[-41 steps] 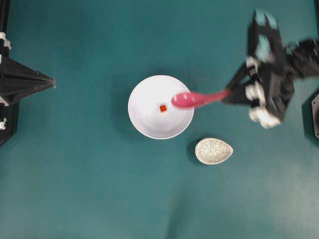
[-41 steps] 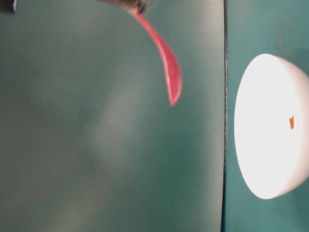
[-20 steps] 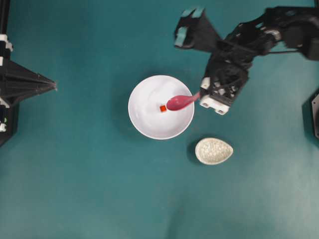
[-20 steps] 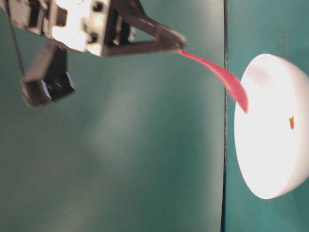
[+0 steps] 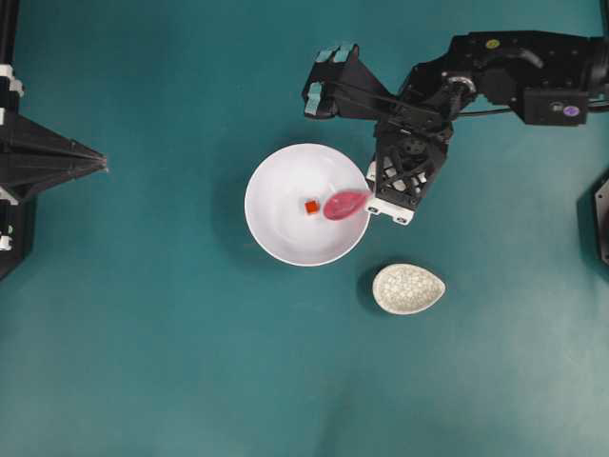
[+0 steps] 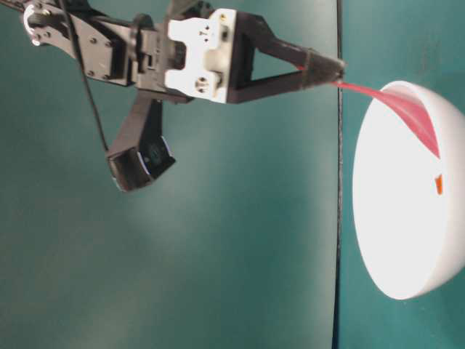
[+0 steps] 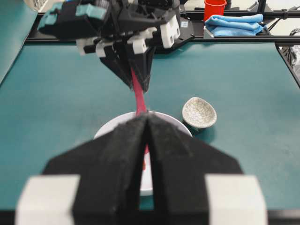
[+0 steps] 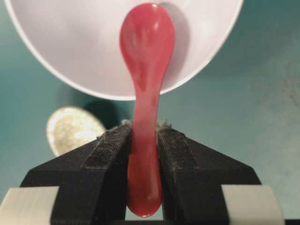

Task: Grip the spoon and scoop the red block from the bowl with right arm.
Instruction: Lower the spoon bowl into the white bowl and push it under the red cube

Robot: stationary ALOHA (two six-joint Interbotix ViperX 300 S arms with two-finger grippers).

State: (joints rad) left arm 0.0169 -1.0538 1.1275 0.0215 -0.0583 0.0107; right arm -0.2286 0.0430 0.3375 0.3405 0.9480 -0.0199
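Teal felt, glossy oval spoon (image 5: 344,204)

Right gripper (image 5: 373,193) blocks the bowl's (image 5: 276,243) right rim, its spoon (image 5: 344,204) reaching in over the rim and filling the right inside, scoop just beside the red block (image 5: 311,207). Left, near and far sides of the bowl are open mat. Speckled dish (image 5: 408,288) sits near the bowl's lower right, leaving a narrow gap. Left gripper (image 5: 90,162) is well apart at the left edge, jaws together, open mat between it and the bowl.
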